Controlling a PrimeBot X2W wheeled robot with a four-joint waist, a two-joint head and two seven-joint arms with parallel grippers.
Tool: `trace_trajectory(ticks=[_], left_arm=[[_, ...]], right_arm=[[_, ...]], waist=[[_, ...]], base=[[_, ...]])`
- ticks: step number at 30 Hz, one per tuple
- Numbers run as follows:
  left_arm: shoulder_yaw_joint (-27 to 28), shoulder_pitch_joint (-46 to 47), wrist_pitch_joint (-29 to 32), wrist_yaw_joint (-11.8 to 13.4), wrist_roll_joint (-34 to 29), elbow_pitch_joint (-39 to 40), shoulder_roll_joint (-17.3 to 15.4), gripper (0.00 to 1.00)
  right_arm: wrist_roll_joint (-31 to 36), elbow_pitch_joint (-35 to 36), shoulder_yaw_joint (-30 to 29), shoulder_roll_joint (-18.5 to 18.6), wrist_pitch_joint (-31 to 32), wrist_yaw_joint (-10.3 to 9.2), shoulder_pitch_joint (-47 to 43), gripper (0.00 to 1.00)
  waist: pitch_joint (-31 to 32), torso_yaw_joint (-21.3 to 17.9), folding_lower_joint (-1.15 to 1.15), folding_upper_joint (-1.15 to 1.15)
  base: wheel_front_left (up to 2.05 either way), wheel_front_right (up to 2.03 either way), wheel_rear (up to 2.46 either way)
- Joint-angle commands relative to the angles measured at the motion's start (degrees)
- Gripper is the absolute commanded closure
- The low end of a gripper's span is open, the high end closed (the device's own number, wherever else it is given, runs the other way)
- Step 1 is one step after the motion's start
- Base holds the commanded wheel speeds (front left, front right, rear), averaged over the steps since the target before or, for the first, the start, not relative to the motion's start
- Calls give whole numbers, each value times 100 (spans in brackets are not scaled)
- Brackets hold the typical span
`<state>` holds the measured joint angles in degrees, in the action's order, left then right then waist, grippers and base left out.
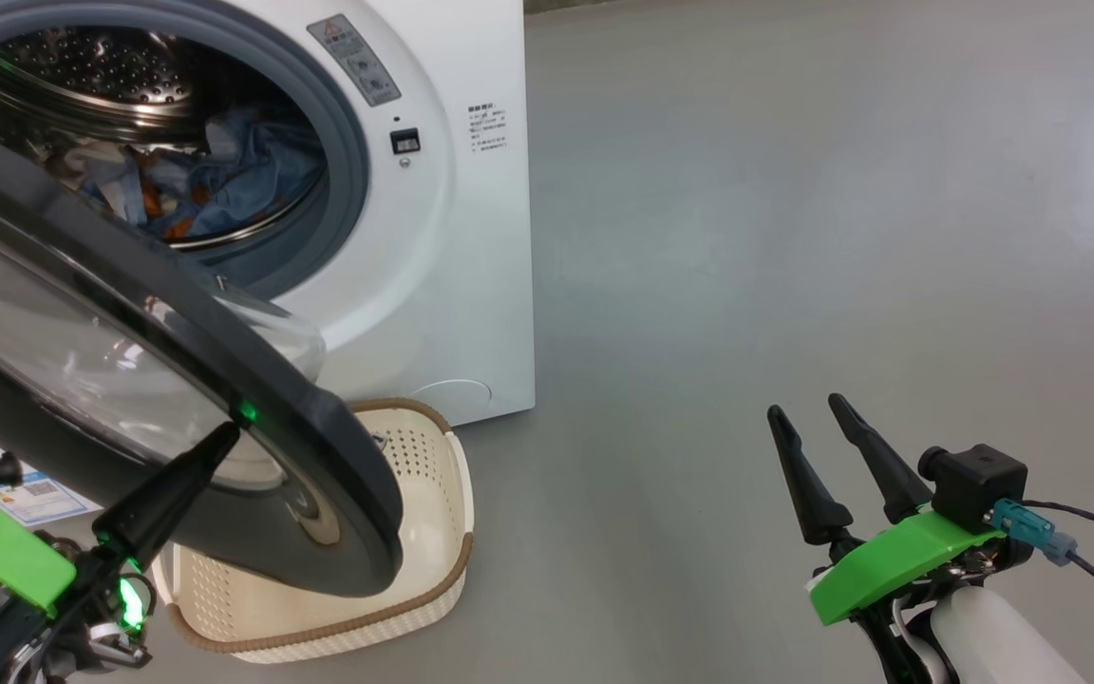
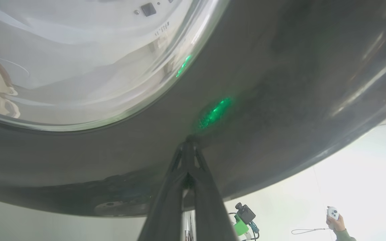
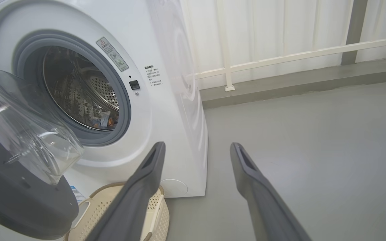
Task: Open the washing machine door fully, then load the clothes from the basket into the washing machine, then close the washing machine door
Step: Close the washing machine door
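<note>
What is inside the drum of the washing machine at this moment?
Light blue clothes with orange print lie at the bottom of the perforated steel drum. The washing machine door covers the drum's lower left in the head view; what lies there cannot be seen.

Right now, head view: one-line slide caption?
Shut left gripper touches the half-open door; clothes in the washer, basket beneath the door, right gripper open.

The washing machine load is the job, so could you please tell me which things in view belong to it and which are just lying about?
Job: washing machine; door, partly open; clothes, in the drum; basket, on the floor by the machine.
Lying about: railing; a person's hand holding a controller.
</note>
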<state>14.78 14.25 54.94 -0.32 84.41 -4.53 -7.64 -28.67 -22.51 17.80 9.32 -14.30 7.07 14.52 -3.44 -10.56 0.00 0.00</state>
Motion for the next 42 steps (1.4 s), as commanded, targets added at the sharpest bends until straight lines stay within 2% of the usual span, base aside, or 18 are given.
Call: trace_trajectory(ticks=[1, 14, 23, 24, 25, 27, 30, 31, 36, 42], left_arm=[[165, 298, -41, -75, -29, 118, -96, 100], [141, 461, -117, -198, -79, -21, -80, 100], [233, 247, -488, -365, -551, 310, -233, 100], [256, 214, -561, -390, -639, 332, -265, 92], [280, 171, -643, -415, -746, 341, -304, 78], [282, 68, -790, -494, -952, 358, -363, 68], [260, -84, -1132, -621, -1298, 408, -411, 27], [236, -138, -1286, -653, -1444, 444, -429, 2], [59, -420, -2255, -710, -2108, 548, -446, 0], [-309, -724, -3395, -714, -2559, 637, -610, 0]], right_arm=[[45, 163, 28, 6, -70, 42, -6, 0], [92, 158, -66, -45, -70, 42, -21, 0], [84, 162, -114, -56, -70, 42, -60, 0], [84, 166, -132, -50, -70, 42, -67, 0], [84, 168, -144, -44, -70, 42, -71, 0], [82, 172, -167, -31, -70, 42, -78, 0], [83, 184, -190, -26, -70, 42, -77, 0], [82, 188, -198, -25, -70, 42, -75, 0], [79, 198, -208, -20, -70, 42, -63, 0], [71, 212, -210, 2, -70, 42, -62, 0]], waist=[[-17, 14, 0, 0], [22, 321, 0, 0], [81, 523, 0, 0], [84, 551, 0, 0], [86, 570, 0, 0], [91, 610, 0, 0], [90, 659, 0, 0], [89, 675, 0, 0], [92, 739, 0, 0], [92, 774, 0, 0]], base=[[0, 0, 0], [0, 0, 0], [0, 0, 0], [0, 0, 0], [0, 0, 0], [0, 0, 0], [0, 0, 0], [0, 0, 0], [0, 0, 0], [0, 0, 0]])
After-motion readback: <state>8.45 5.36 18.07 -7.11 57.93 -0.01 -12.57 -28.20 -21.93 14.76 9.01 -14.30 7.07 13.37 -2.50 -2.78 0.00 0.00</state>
